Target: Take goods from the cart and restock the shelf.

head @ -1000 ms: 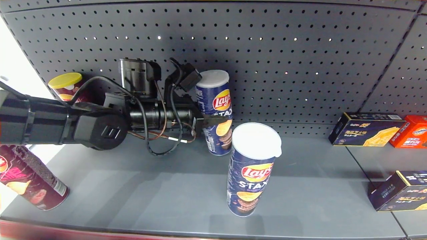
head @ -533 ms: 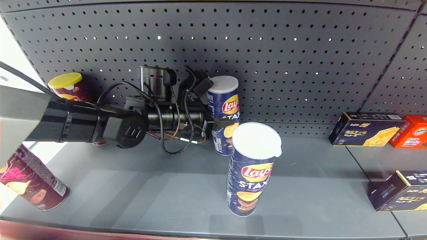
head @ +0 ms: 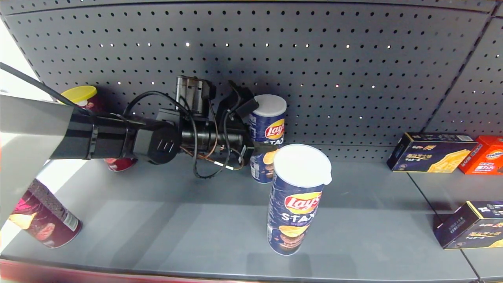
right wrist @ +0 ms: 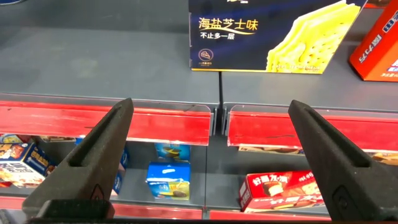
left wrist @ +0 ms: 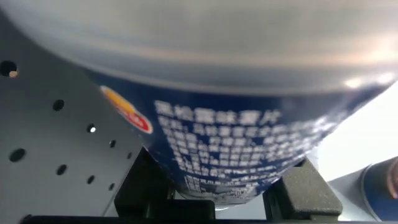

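The left tool [head: 261, 148] is clamped around the middle of a blue chip can [head: 268, 127], which is upright at the far side of the shelf [head: 177, 220], close to the pegboard [head: 334, 59]. A second blue can [head: 294, 200] stands nearer, slightly right. The right tool [right wrist: 211, 106] is spread wide with nothing in it, facing a cracker box [right wrist: 273, 34].

surface finish, shelf bay
shelf deck [head: 196, 224] and perforated back panel [head: 334, 59]: smooth matt grey painted metal. front blue can [head: 292, 212] and rear blue can [head: 270, 126]: glossy printed wrap; front lid [head: 301, 164] white plastic. dark box [head: 432, 157]: glossy card. right gripper [right wrist: 210, 106]: matt black plastic. price rail [right wrist: 161, 124]: glossy red plastic.
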Tool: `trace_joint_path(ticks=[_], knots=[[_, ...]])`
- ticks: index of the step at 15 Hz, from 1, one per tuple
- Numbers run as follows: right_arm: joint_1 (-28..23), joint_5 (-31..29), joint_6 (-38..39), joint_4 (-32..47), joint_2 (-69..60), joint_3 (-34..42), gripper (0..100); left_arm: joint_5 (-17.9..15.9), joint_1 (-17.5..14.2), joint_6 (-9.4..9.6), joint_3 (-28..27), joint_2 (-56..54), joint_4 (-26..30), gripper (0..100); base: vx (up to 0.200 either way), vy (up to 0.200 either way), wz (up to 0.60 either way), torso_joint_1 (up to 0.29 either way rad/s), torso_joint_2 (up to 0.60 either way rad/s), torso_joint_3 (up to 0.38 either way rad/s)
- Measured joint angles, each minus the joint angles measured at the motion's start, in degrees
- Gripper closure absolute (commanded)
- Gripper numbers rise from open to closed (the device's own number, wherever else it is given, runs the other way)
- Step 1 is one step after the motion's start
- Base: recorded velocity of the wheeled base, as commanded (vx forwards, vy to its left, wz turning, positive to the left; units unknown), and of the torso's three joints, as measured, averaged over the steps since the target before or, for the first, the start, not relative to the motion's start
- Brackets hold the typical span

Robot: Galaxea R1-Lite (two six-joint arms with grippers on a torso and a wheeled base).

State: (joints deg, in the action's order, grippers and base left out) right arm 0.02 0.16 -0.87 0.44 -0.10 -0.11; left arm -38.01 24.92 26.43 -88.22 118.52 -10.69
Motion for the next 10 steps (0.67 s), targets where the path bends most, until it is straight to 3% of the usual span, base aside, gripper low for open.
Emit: trace_joint_path(ticks=[1,2,10], knots=[[0.02,0.00,0.00,0.00,0.00,-0.02,0,0.05,-0.04,0.11,-0.72,0.28,0.21,100,0.000,0.000,0.00,0.000,0.00,0.000],[0.02,0.00,0.00,-0.01,0.00,-0.02,0,0.05,0.00,0.12,-1.19,0.55,0.24,0,0.000,0.000,0.00,0.000,0.00,0.000],[0.05,0.00,0.00,0.00,0.00,-0.05,0,1.30,0.29,0.04,0.52,0.61,-0.34,0,0.000,0.000,0.00,0.000,0.00,0.000]])
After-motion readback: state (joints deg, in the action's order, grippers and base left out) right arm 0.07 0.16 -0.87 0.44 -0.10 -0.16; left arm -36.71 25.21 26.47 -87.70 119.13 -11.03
